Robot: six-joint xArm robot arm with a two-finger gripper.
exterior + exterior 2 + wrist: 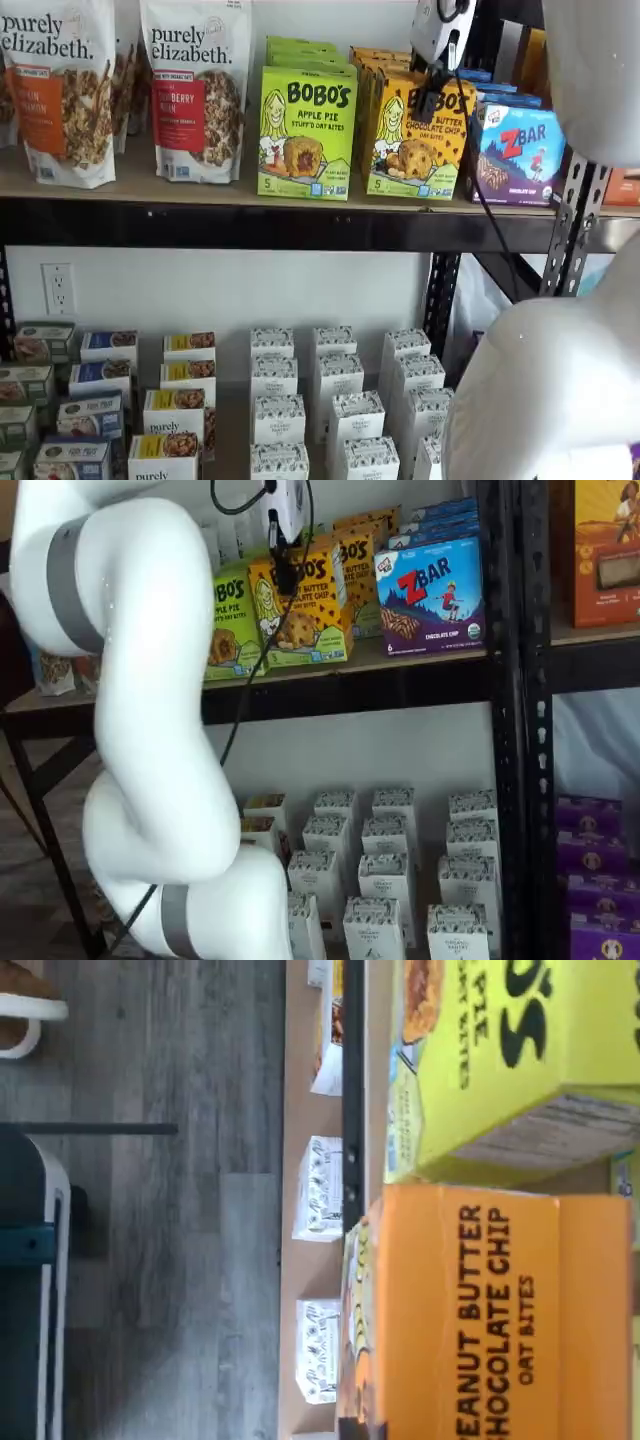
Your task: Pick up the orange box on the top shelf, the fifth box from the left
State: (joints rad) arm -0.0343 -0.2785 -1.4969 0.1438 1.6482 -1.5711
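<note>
While my fingers (432,100) hang closed and empty before the yellow-orange Bobo's peanut butter chocolate chip carton (415,137), upright on the tan wooden top shelf (150,180), I judge we're on approach; next I need them opened to straddle it.

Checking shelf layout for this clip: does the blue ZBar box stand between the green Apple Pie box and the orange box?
No: in a shelf view the ZBar box stands beyond the orange box, which sits directly beside the Apple Pie box.
</note>
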